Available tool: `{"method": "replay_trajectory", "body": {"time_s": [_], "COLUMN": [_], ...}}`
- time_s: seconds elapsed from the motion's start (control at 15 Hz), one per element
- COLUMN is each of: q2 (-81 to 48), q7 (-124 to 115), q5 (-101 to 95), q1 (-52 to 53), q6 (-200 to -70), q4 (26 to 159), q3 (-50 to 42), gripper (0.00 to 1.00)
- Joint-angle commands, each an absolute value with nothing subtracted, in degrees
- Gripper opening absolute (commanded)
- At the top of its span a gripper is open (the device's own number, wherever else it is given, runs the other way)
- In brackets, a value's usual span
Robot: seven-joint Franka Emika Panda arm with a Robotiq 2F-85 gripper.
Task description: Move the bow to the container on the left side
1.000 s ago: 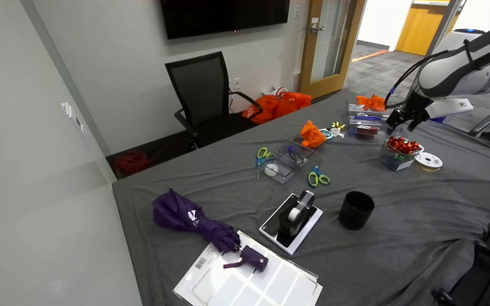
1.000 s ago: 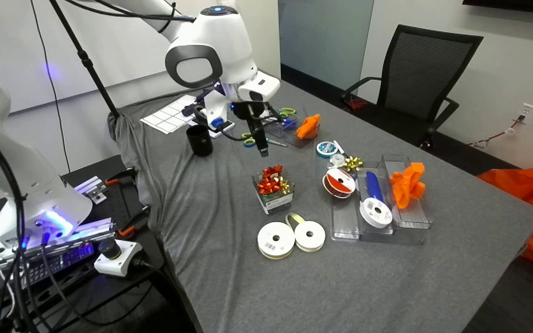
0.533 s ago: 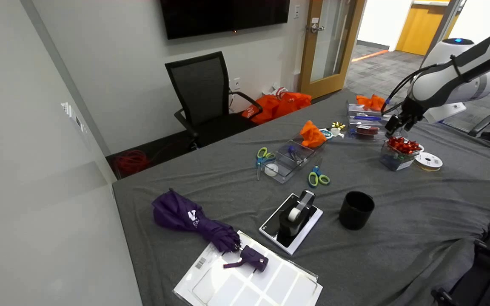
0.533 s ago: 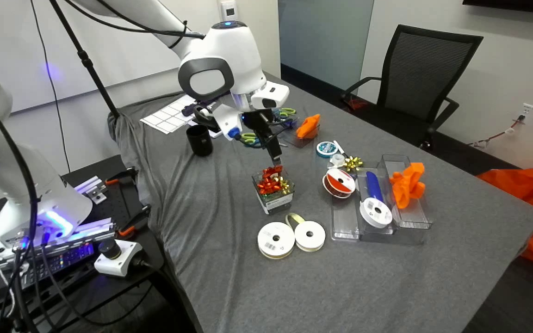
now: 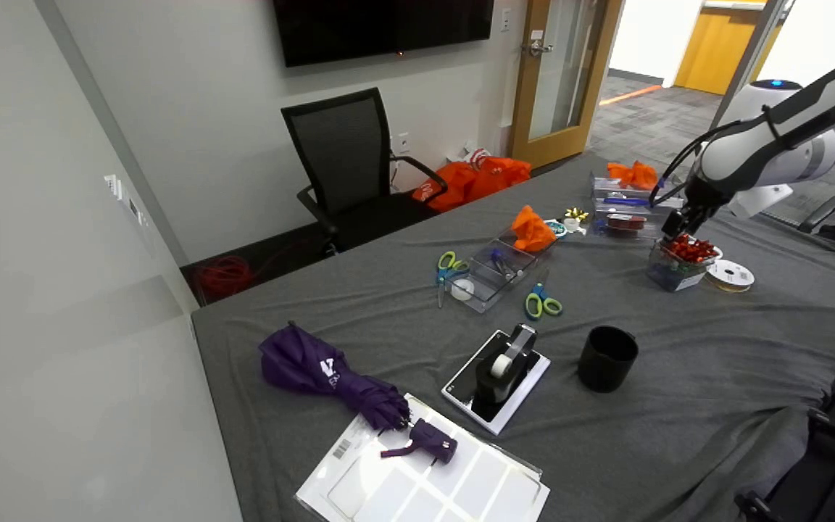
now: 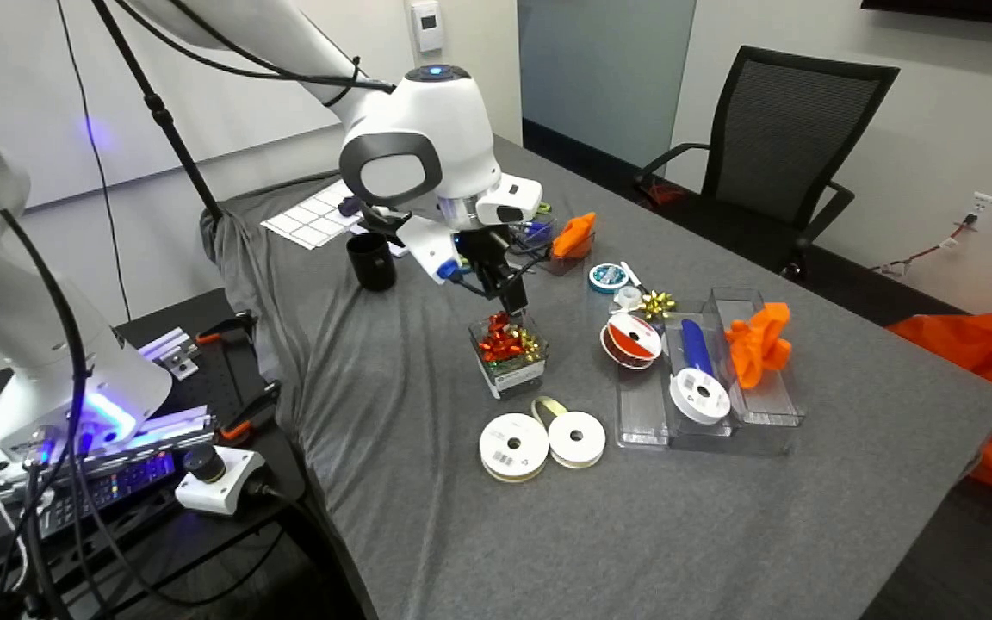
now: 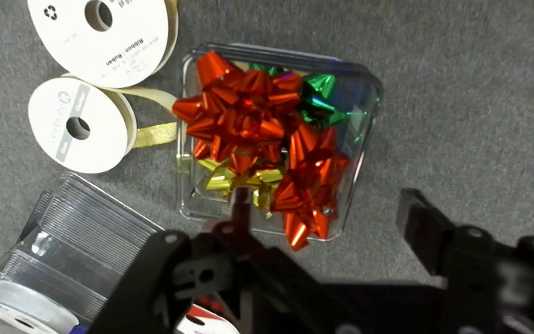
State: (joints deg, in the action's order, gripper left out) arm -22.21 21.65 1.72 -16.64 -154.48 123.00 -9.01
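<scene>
The approach seems nearly made; grasping, carrying and releasing remain, into which container is unclear. The fingers (image 7: 424,232) are spread, holding nothing, flanking the likely target: a red foil bow (image 7: 311,180) inside a clear plastic bin (image 7: 355,90). It is glossy, with pointed loops, one tip crossing the bin's edge.

This looks like an office meeting room. A flat screen (image 5: 388,29) hangs on a pale wall (image 5: 185,72), a black mesh armchair (image 5: 338,148) stands near the table (image 6: 677,525), and grey carpet (image 5: 631,112) shows past a wood-framed glass door (image 5: 562,80). Scissors (image 5: 539,291), a tape dispenser (image 5: 493,380) and white sheets (image 5: 461,493), as on a desk, are spread over the table's grey cloth (image 6: 427,525). Just beside it, a robot base (image 6: 121,366) mounted on a black stand (image 6: 222,373) adds a touch of lab.
</scene>
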Motion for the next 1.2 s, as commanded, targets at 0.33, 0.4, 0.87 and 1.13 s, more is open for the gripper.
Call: {"method": "replay_trajectory", "body": {"time_s": [0.33,0.4,0.87,1.13], "q2": [-23.62,-23.45,-17.1,-11.65], "q7": [23.2,23.34,25.95,23.7], "q5": [0.99,0.93,3.16,9.25], "q1": [-18.59,-18.62,-19.56,-18.19], "q6": [-154.81,-154.64,-148.55,-140.4], "q4": [122.0,122.14,124.03,123.24], "q3": [-7.68,-7.67,-6.29,-5.04], "gripper": [0.17,0.09,0.0,0.0]}}
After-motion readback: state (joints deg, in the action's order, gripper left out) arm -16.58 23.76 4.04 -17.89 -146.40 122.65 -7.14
